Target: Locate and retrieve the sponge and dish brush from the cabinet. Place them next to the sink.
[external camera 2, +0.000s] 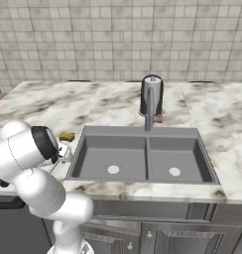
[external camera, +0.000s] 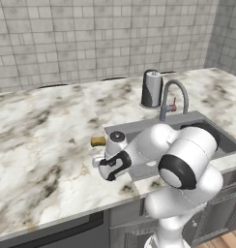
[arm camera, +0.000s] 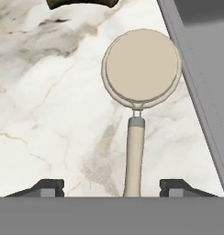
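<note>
- Cream and tan, the dish brush (arm camera: 140, 96) lay flat on the white-brown marble counter (external camera: 37, 145), its thin pale handle running up to a round whitish-tan head.
- In the hand view the handle passed between the two dark fingertips (arm camera: 49, 186) of the robot's gripper (arm camera: 112, 187), and neither tip touched it.
- The jaws stood spread wide on either side of the handle, with nothing clamped between them.
- The brush head sat just beside the grey steel rim of the rectangular sink (external camera 2: 143, 131), on the marble and not in the basin.
- A small yellow-brown sponge block (external camera: 97, 141) rested on the counter near the sink's left edge, just beyond the brush head; in the right base view it showed as a sponge (external camera 2: 67, 136) close to the basin's far-left corner.
- The white arm bent low over the counter at the sink's left side, and its hand (external camera: 110, 162) hung just above the marble.
- A tall curved grey tap (external camera: 174, 97) rose behind the basin, and a dark grey kettle with a pale lid (external camera: 151, 88) stood upright on the counter just behind it.
- The double basin (external camera 2: 173, 158) held two round drains.
</note>
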{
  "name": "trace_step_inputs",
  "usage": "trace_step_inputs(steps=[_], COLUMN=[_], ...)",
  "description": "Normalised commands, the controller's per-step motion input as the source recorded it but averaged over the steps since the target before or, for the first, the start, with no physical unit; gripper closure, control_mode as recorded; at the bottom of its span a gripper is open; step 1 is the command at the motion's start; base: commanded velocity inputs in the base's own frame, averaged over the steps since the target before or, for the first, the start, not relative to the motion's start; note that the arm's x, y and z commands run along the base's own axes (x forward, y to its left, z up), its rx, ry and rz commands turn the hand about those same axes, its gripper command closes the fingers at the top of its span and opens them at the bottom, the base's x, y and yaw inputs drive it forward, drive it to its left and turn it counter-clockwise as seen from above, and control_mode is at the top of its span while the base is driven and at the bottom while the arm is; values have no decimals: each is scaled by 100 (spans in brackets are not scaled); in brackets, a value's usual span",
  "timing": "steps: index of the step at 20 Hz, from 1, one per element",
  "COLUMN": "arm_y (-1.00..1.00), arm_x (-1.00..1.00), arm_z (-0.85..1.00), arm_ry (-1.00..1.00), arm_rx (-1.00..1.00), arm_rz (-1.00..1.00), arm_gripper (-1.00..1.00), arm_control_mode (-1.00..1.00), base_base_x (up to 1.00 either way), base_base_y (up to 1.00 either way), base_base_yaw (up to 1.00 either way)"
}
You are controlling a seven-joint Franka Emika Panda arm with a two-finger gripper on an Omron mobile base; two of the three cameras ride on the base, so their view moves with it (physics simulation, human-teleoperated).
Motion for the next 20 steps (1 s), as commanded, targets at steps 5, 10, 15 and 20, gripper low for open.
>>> trace_step_inputs(steps=[5, 10, 15, 20], arm_y=[-2, 0, 0, -33], arm_x=[-37, -52, -85, -58], arm_z=[55, 78, 33, 30], arm_ry=[4, 2, 1, 0], arm_rx=[0, 0, -1, 0], arm_rz=[-1, -2, 0, -5], arm_gripper=[-100, -100, -100, -100], arm_control_mode=[-100, -100, -100, -100], base_base_x=[0, 0, 0, 0], base_base_y=[0, 0, 0, 0], base_base_yaw=[0, 0, 0, 0])
